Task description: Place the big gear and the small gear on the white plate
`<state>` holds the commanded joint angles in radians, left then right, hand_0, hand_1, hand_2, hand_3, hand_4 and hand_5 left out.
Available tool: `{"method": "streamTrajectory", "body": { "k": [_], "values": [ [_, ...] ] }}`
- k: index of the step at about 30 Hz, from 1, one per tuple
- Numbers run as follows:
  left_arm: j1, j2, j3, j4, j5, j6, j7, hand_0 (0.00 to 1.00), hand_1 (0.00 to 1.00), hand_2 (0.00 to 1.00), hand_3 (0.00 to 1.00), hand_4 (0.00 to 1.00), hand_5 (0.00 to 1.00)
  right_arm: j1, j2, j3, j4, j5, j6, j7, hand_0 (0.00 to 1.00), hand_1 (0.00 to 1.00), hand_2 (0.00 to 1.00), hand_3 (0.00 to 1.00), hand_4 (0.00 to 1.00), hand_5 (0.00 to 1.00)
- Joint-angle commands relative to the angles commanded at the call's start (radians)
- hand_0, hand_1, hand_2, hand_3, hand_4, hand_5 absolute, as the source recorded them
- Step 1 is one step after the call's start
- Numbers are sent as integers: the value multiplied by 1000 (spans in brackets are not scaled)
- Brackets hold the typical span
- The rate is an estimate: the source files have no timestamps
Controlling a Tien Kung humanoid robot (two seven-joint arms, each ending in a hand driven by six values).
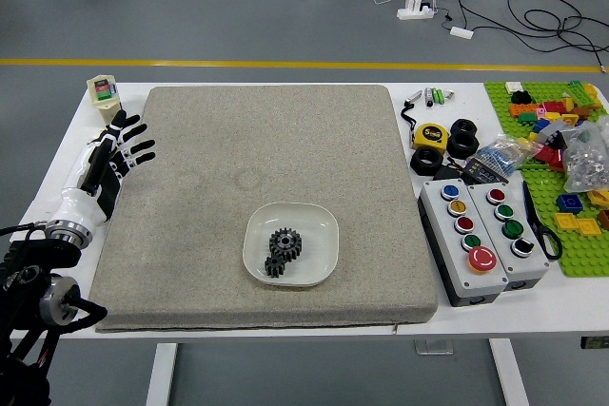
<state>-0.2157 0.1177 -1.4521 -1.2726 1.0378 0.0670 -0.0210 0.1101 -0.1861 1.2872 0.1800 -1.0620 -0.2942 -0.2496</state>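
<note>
My left hand (129, 150) is over the mat's left edge, its fingers spread and holding nothing, well away from the plate. The white plate (326, 244) lies on the grey mat near its front. Inside it are two black gears: the big gear (285, 242) around the middle, and the small gear (274, 266) just in front and slightly left, apparently touching it. My right arm does not show.
The grey mat (209, 178) covers much of the table. A small bottle (103, 92) stands at the back left corner. On the right are button boxes (466, 235), a yellow tape measure (431, 136), black rings, scissors and a green board (580, 254) with bricks.
</note>
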Motion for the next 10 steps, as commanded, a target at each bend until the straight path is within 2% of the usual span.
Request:
{"method": "streamTrajectory", "body": {
  "k": [10],
  "values": [
    [9, -1, 0, 6, 20, -16, -5, 700, 750, 848, 801, 856, 822, -6, 1, 2, 0, -9, 0, -2, 601, 609, 696, 564, 760, 716]
  ]
}}
